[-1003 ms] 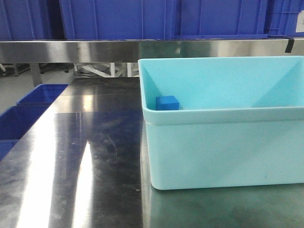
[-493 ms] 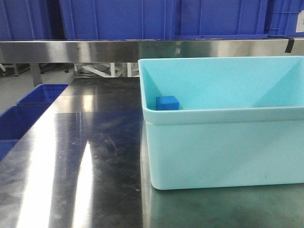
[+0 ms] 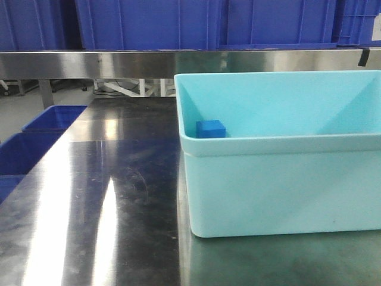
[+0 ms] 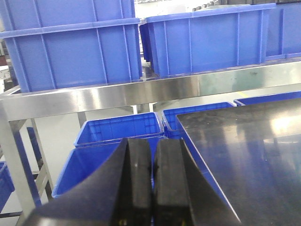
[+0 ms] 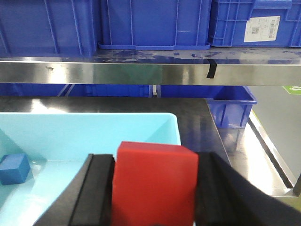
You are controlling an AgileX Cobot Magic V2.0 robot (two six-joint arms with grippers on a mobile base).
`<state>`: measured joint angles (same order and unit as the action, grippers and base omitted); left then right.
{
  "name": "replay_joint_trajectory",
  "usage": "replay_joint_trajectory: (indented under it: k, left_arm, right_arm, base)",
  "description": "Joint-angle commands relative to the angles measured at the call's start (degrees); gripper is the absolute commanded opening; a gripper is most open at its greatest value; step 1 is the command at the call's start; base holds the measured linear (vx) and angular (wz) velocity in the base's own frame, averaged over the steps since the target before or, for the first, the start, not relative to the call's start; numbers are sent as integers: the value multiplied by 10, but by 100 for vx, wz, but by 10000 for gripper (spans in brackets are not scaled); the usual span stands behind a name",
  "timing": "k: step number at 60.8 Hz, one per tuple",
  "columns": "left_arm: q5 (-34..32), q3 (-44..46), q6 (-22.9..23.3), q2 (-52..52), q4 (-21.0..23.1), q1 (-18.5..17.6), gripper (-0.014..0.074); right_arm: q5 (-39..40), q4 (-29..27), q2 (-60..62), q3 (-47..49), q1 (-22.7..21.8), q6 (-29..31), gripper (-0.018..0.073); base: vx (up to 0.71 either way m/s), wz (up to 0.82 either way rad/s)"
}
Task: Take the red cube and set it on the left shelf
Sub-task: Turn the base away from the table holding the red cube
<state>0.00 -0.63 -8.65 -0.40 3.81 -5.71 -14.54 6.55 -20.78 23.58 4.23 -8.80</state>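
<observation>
The red cube [image 5: 154, 183] is clamped between the black fingers of my right gripper [image 5: 154, 188], held above the right end of the light-blue tub [image 5: 84, 136]. The red cube does not show in the front view. My left gripper [image 4: 153, 183] is shut and empty, out past the table's left edge above blue crates [image 4: 113, 129]. The left shelf shows in the left wrist view as a steel rail [image 4: 141, 94] carrying large blue crates [image 4: 75, 47]. Neither gripper shows in the front view.
A small blue cube [image 3: 211, 128] lies in the tub's [image 3: 280, 185] left corner; it also shows in the right wrist view [image 5: 14, 168]. The steel tabletop [image 3: 101, 196] lies left of the tub. A steel rail [image 3: 89, 62] with blue crates [image 3: 149, 24] runs behind. Blue crates [image 3: 50, 118] sit low at left.
</observation>
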Motion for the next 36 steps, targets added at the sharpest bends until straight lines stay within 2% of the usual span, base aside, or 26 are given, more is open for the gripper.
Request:
replay_joint_trajectory:
  k: [1, 36]
  left_arm:
    - [-48, -13, -1, 5, 0, -2, 106]
    - [-48, -13, -1, 5, 0, -2, 106]
  right_arm:
    - [49, 6, -2, 16, -3, 1, 67]
    - [49, 6, -2, 16, -3, 1, 67]
  base:
    - [0, 0]
    - [-7, 17]
